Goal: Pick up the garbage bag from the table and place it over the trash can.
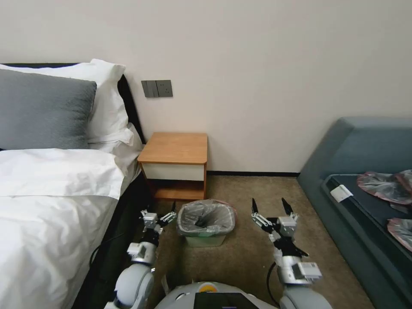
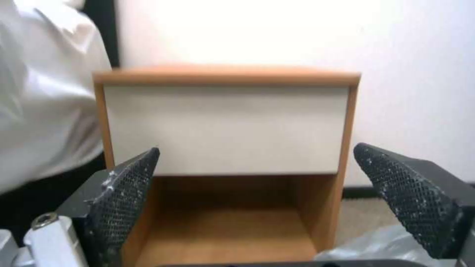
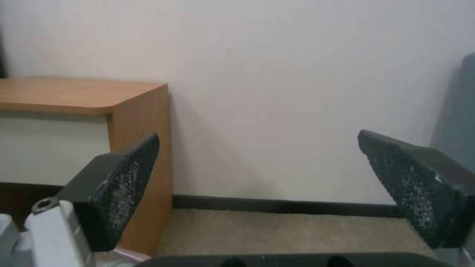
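The garbage bag (image 1: 206, 216), grey film with a pink rim, lines the pale green trash can (image 1: 205, 240) on the carpet in front of the table (image 1: 175, 148), whose wood top is bare. My left gripper (image 1: 170, 213) hovers just left of the can's rim, open and holding nothing. In the left wrist view its gripper (image 2: 255, 152) faces the table's white drawer front (image 2: 225, 126), with a fold of the bag (image 2: 376, 246) at one corner. My right gripper (image 1: 268, 201) stands open to the right of the can, empty. The right wrist view has the gripper (image 3: 257, 137) facing the wall beside the table (image 3: 74, 92).
A bed (image 1: 51, 201) with white sheets and pillows runs along the left, close to my left arm. A blue sofa (image 1: 365, 180) at the right carries more crumpled bags (image 1: 384, 184) and a white card (image 1: 341, 193). Open carpet (image 1: 249, 257) lies between can and sofa.
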Controlling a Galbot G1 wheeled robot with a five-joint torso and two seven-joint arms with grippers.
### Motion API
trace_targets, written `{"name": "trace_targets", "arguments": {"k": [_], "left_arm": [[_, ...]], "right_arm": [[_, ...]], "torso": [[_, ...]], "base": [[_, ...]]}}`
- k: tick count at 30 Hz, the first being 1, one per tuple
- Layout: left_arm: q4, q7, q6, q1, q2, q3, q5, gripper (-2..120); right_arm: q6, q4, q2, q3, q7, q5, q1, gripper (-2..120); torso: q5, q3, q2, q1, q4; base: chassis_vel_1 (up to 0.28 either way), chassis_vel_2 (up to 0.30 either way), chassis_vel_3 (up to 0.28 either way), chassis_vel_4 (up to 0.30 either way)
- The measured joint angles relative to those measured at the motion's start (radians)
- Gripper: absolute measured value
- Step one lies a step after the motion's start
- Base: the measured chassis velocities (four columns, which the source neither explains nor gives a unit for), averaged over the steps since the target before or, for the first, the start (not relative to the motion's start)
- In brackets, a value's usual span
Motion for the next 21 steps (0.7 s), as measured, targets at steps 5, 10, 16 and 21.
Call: {"name": "trace_targets", "arguments": {"k": [5, 10, 16, 21], "left_arm": [[-0.058, 0.043, -0.064, 0.088, -0.021, -0.015, 0.017, 100], [-0.127, 0.091, -0.138, 0.207, -0.047, -0.107, 0.008, 100], [-0.173, 0.104, -0.157, 0.253, -0.111, -0.219, 0.011, 100], [-0.185, 0.115, -0.155, 0.279, -0.143, -0.266, 0.018, 100]], "right_arm": [[0.050, -0.003, 0.009, 0.008, -0.006, 0.011, -0.047, 100], [0.112, -0.011, 0.013, 0.022, -0.009, 0.026, -0.088, 100], [0.147, -0.013, 0.026, 0.039, -0.014, 0.041, -0.113, 100], [0.153, -0.010, 0.028, 0.046, -0.014, 0.044, -0.120, 100]], "torso": [[-0.0002, 0.000, 0.000, 0.000, 0.0001], [0.0002, 0.000, 0.000, 0.000, 0.0002], [0.0000, 0.000, 0.000, 0.000, -0.0002], [0.0001, 0.000, 0.000, 0.000, 0.0002]], "base": [[0.000, 0.000, 0.000, 0.000], [0.000, 0.000, 0.000, 0.000], [0.000, 0.000, 0.000, 0.000], [0.000, 0.000, 0.000, 0.000]]}}
